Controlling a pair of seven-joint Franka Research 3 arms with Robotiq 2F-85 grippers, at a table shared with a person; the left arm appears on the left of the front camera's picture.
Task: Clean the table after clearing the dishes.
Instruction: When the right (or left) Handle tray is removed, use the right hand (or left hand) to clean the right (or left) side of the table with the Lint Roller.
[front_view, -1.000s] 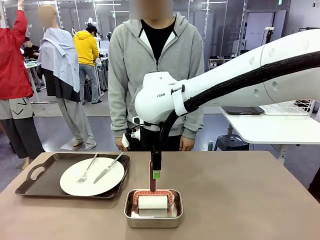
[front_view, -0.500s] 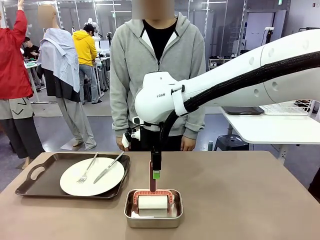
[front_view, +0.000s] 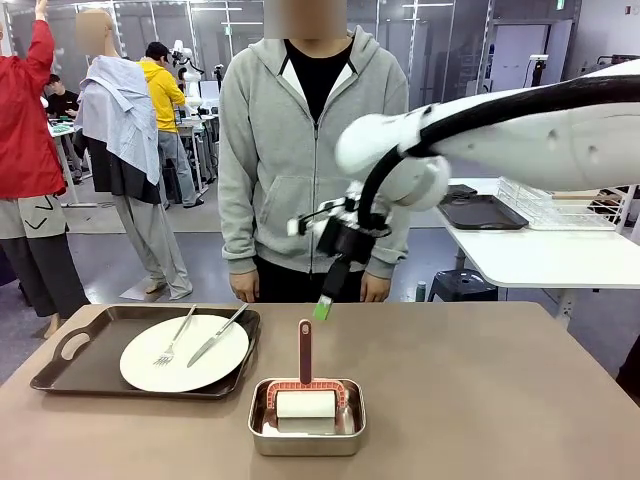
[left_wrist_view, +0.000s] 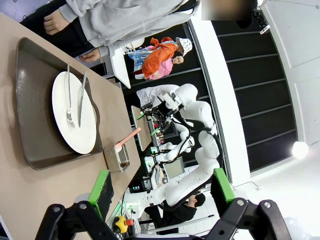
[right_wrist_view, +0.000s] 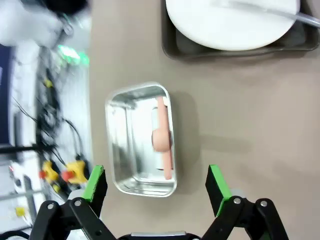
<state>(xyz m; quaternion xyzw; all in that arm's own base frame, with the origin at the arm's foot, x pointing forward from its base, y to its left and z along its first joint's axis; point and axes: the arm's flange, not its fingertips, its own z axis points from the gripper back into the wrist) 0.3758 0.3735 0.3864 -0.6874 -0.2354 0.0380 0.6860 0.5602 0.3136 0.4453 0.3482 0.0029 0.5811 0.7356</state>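
Note:
On the brown table (front_view: 480, 400), at the left, a dark tray (front_view: 70, 365) holds one of the dishes, a white plate (front_view: 190, 358) with a fork and a knife. My right gripper (front_view: 325, 300) hangs open and tilted above the table, up and behind a steel pan (front_view: 305, 432) that holds a white roller with a red handle (front_view: 304, 350). From the right wrist, the open gripper (right_wrist_view: 155, 184) looks down on the pan (right_wrist_view: 130, 145) and the plate (right_wrist_view: 235, 22). My left gripper (left_wrist_view: 162, 187) is open and empty, high over the table, with the plate (left_wrist_view: 75, 120) far off.
A person in a grey hoodie (front_view: 300, 130) stands at the table's far edge, hands down. A white side table (front_view: 540, 255) at the right carries a wire rack (front_view: 560, 205) and a dark tray (front_view: 480, 212). The brown table's right half is bare.
My right gripper, which stood down at the roller's handle, has risen and swung up to the right, open and empty. The roller stays upright in the pan.

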